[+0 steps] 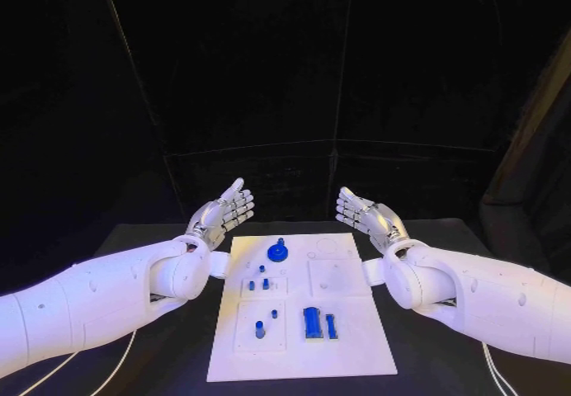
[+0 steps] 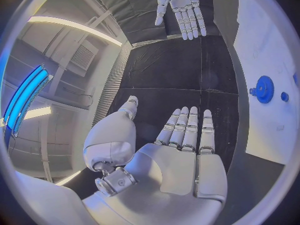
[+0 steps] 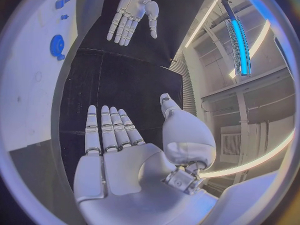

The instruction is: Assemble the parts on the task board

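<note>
Both hands are up off the table with nothing in them. The left silver many-fingered hand [image 1: 223, 212] sits beyond the far left corner of the flat white rectangular task board [image 1: 357, 346], palm turned inward, fingers straight and held close together with the thumb out to the side. The right silver hand [image 1: 363, 214] mirrors it past the far right corner — same flat, empty pose.

On the board, the round blue gear-like part [image 1: 277, 251] stands near the far edge, between the two hands but closer to the robot than either, touched by neither. Nearer the middle there are a few small blue pegs [image 1: 258, 284], and toward the near end a tall blue rectangular block [image 1: 312, 321] with a thin blue strip [image 1: 331, 326] just beside it. Another small blue piece [image 1: 260, 334] lies left of the block.

No readable writing or labels on anything.
</note>
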{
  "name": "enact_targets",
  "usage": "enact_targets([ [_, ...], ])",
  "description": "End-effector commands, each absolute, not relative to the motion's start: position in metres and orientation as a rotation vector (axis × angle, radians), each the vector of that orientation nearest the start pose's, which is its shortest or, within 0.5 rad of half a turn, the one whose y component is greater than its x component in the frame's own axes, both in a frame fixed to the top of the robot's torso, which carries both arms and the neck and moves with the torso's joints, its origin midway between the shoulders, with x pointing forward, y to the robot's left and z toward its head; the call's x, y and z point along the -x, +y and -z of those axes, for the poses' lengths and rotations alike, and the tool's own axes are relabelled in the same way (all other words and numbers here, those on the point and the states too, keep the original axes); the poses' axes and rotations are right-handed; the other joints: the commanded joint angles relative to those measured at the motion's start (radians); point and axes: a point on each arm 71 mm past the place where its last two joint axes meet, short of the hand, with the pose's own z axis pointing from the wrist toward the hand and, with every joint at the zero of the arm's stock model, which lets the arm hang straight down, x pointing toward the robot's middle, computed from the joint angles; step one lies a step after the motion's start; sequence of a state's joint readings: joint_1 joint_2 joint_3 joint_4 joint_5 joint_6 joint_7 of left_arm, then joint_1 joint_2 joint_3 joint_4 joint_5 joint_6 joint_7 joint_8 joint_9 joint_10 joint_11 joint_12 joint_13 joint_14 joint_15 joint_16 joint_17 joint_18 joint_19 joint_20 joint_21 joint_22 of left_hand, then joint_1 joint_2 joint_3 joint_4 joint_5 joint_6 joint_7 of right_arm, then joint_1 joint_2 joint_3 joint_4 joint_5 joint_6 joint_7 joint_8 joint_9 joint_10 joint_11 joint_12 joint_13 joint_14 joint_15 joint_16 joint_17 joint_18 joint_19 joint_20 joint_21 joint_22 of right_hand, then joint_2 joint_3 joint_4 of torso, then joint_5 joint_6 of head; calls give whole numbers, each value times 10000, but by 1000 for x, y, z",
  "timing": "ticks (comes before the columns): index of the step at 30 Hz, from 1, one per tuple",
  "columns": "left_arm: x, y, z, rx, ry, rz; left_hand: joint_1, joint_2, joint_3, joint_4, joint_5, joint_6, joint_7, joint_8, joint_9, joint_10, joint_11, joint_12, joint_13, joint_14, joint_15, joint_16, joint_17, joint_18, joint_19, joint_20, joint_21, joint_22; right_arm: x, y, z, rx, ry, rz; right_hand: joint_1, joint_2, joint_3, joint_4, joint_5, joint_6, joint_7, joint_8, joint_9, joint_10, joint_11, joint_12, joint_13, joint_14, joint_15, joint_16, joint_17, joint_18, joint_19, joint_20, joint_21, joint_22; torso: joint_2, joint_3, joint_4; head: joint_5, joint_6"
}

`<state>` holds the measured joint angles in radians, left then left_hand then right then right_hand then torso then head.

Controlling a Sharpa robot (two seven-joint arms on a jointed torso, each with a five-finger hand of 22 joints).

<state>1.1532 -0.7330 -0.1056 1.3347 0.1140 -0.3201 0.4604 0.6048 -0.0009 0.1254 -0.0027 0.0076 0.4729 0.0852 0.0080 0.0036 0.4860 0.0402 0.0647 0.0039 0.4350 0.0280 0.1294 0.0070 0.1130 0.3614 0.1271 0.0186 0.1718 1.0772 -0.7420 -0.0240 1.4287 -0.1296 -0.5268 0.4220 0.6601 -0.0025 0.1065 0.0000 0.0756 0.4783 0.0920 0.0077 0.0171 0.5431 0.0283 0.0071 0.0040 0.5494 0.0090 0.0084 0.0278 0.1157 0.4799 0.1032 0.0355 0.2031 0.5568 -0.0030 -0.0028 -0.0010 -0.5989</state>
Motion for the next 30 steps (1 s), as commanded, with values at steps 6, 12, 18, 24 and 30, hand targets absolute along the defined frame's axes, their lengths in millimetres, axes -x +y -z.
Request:
enact_targets([
  [6, -475, 199, 229, 12114, 12506, 12580, -2748, 9, -546, 27, -76, -2146, -852, -80, -36, -2208, -402, -647, -39, -1976, -280, -591, -70, -1130, -1642, -1271, -186, -781, -464, -193, 225, -12038, 12217, -12301, -2943, 25, -1065, 0, -756, -2131, -920, -77, -171, -2426, -283, -71, -40, -2451, -90, -84, -278, -457, -2129, -1032, -355, -904, -126, 30, 28, 10, -11],
  [12, -464, 193, 225, 12093, 12224, 12328, -3426, 9, -1254, 27, -76, -2677, -852, -80, -36, -2755, -402, -647, -39, -2462, -280, -1294, -70, -1130, -2044, -1271, -186, -974, -462, -192, 224, -12089, 12178, -12289, -3711, 25, -1065, 0, -756, -2691, -920, -77, -171, -3052, -283, -71, -40, -3089, -90, -84, -278, -1157, -2692, -1032, -355, -1141, -126, 30, 28, 10, -11],
  [18, -462, 192, 224, 12089, 12178, 12289, -4011, 9, -1254, 27, -76, -3134, -852, -80, -36, -3220, -402, -647, -39, -2885, -280, -1294, -70, -1130, -2373, -1271, -186, -1718, -462, -192, 224, -12089, 12178, -12289, -4338, 25, -1065, 0, -756, -3146, -920, -77, -171, -3563, -283, -71, -40, -3607, -90, -84, -278, -1157, -3152, -1032, -355, -2031, -126, 30, 28, 10, -11],
  [24, -462, 192, 224, 12089, 12178, 12289, -4479, 9, -1254, 27, -76, -3507, -852, -80, -36, -3603, -402, -647, -39, -3227, -280, -1294, -70, -1130, -2661, -1271, -186, -1718, -462, -192, 224, -12089, 12178, -12289, -4858, 25, -1065, 0, -756, -3528, -920, -77, -171, -4000, -283, -71, -40, -4047, -90, -84, -278, -1157, -3538, -1032, -355, -2031, -126, 30, 28, 10, -11],
  [30, -462, 192, 224, 12089, 12178, 12289, -4813, 9, -1254, 27, -76, -3760, -852, -80, -36, -3862, -402, -647, -39, -3429, -280, -1294, -70, -1130, -2851, -1271, -186, -1718, -462, -192, 224, -12089, 12178, -12289, -5224, 25, -1065, 0, -756, -3787, -920, -77, -171, -4299, -283, -71, -40, -4350, -90, -84, -278, -1157, -3787, -1032, -355, -2031, -126, 30, 28, 10, -11],
])
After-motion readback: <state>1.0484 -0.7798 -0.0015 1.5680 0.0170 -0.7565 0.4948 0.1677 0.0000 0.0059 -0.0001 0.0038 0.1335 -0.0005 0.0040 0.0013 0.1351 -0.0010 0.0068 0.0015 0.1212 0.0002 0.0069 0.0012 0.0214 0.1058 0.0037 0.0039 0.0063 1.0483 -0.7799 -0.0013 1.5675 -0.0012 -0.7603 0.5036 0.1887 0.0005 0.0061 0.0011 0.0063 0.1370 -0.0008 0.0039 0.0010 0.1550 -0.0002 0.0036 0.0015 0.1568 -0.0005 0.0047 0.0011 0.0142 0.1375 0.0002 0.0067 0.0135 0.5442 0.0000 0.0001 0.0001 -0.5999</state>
